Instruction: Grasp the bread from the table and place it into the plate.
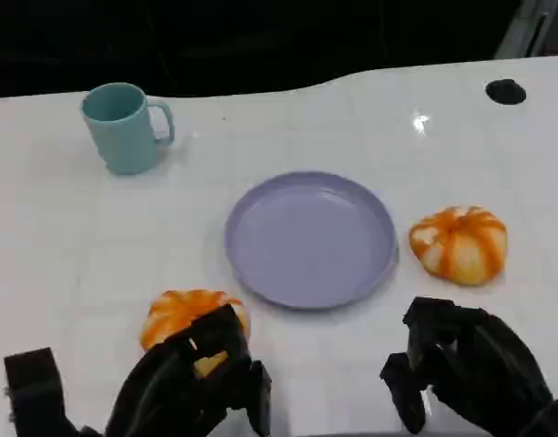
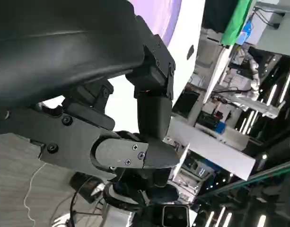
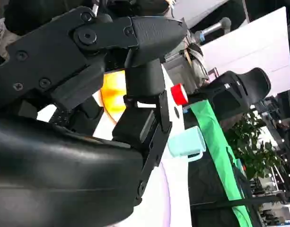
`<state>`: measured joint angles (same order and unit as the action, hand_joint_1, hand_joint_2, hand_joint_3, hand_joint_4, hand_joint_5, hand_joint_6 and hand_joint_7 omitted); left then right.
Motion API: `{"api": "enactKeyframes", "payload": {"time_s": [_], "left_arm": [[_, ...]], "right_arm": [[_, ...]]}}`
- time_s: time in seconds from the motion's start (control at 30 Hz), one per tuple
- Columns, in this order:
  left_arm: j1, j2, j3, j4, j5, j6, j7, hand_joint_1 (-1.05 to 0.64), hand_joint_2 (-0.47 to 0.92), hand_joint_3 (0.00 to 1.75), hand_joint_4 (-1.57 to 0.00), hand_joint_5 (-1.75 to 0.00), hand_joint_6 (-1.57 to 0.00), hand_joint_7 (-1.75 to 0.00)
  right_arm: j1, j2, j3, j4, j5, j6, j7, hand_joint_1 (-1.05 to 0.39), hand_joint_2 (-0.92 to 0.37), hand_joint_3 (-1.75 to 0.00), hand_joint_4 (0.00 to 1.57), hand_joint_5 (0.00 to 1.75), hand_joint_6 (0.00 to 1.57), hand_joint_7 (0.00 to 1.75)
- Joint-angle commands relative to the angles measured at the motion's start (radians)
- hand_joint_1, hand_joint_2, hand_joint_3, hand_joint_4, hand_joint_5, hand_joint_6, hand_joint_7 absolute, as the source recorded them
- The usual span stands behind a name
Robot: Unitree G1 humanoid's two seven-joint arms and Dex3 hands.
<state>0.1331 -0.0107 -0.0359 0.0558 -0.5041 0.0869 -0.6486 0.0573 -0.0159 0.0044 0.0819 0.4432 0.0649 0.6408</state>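
Note:
An orange-and-white bread (image 1: 183,309) lies on the table near the front left. My left hand (image 1: 187,382) covers its near side, with fingers hovering well above the table and a bit of crust showing between them. A second bread (image 1: 458,244) of the same kind sits to the right of the purple plate (image 1: 310,238), which has nothing in it. My right hand (image 1: 461,364) hovers near the front edge, just in front of that second bread, holding nothing with its fingers half bent and together. In the right wrist view the bread (image 3: 111,90) shows orange behind my fingers (image 3: 145,85).
A teal mug (image 1: 124,126) stands at the back left, also seen as the mug (image 3: 186,142) in the right wrist view. A small black hole (image 1: 505,91) marks the table's back right. Bare white tabletop lies between mug and plate.

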Motion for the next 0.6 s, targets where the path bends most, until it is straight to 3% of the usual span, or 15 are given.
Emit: {"api": "enactKeyframes", "payload": {"time_s": [0.03, 0.6], "left_arm": [[0.01, 0.013, -0.002, -0.001, 0.011, 0.008, -0.001, -0.65, 0.92, 0.3, -0.83, -1.75, -0.59, -1.75], [0.01, 0.007, -0.001, 0.003, 0.01, -0.01, -0.006, -0.66, 0.92, 0.3, -0.82, -1.75, -0.58, -1.75]], "right_arm": [[0.001, -0.01, -0.011, -0.008, 0.013, 0.003, 0.002, -0.93, -0.65, -0.55, 1.22, 1.56, 1.04, 1.42], [0.002, -0.011, -0.012, -0.016, 0.016, 0.012, 0.001, -0.95, -0.64, -0.55, 1.22, 1.55, 1.05, 1.41]]}}
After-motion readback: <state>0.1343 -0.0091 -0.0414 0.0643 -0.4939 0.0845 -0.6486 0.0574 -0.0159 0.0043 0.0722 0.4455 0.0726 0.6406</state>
